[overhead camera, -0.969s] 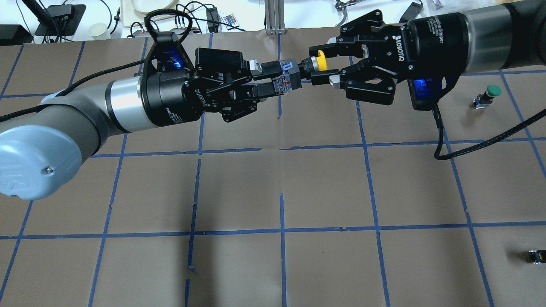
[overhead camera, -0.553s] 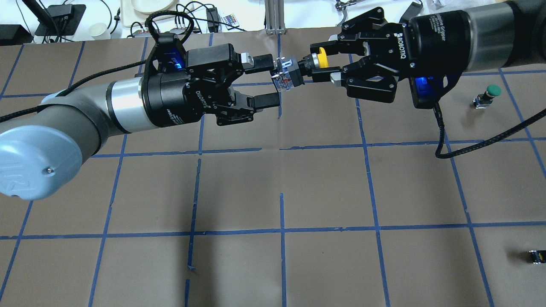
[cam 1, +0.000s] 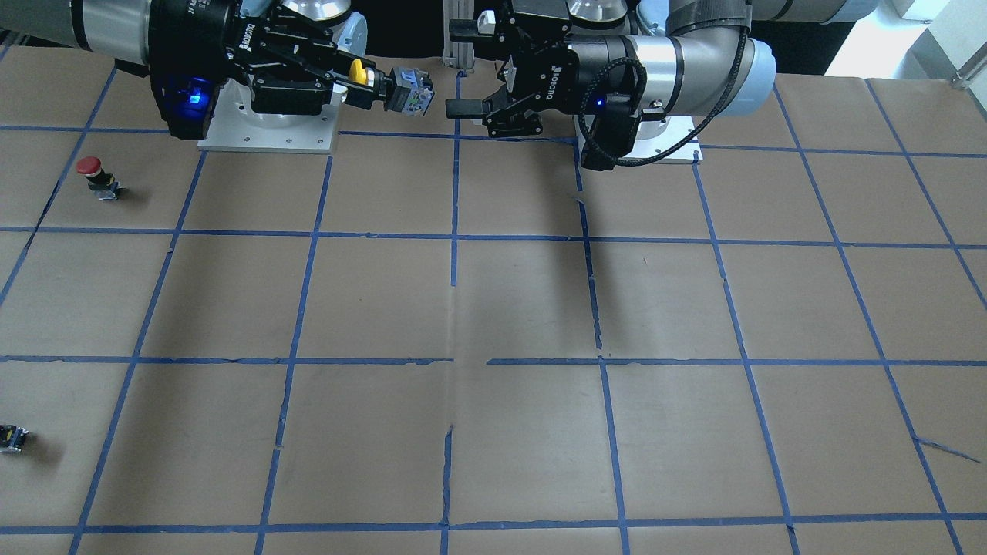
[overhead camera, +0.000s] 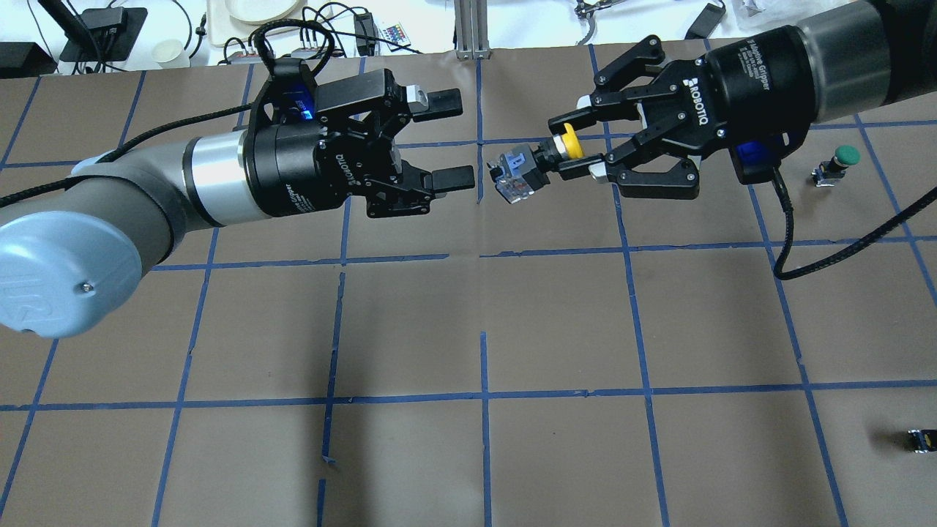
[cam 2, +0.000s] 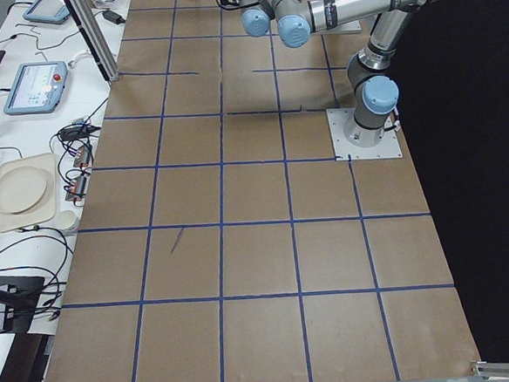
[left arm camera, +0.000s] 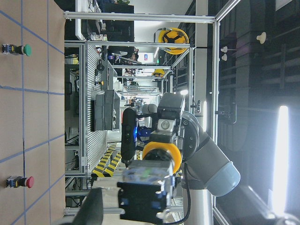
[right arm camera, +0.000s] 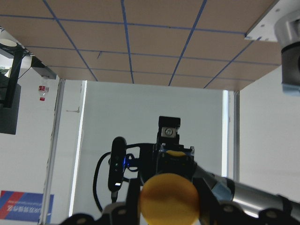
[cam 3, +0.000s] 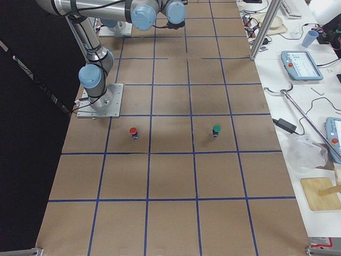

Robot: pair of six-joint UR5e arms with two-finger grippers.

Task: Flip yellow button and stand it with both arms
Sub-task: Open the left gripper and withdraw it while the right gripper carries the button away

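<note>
The yellow button [overhead camera: 528, 165] is held in the air, lying sideways, its yellow cap toward the right gripper and its grey-blue block body toward the left gripper. My right gripper [overhead camera: 572, 155] is shut on the button just behind its cap. In the front-facing view the button [cam 1: 401, 86] sticks out of the right gripper [cam 1: 362, 79]. My left gripper [overhead camera: 448, 140] is open and empty, a short gap to the left of the button's body; it also shows in the front-facing view [cam 1: 463, 71]. The left wrist view shows the button's body [left arm camera: 143, 193] head-on. The right wrist view shows the yellow cap [right arm camera: 168, 199].
A green-capped button [overhead camera: 840, 164] stands on the brown table at the right. A red-capped button [cam 1: 93, 174] stands nearer the robot's right base. Its small dark switch block [overhead camera: 920, 440] shows at the top view's right edge. Cables and gear lie beyond the table's far edge.
My left gripper opened and let go of the button's body. My right gripper carried the button right and a little nearer, away from the left gripper.
</note>
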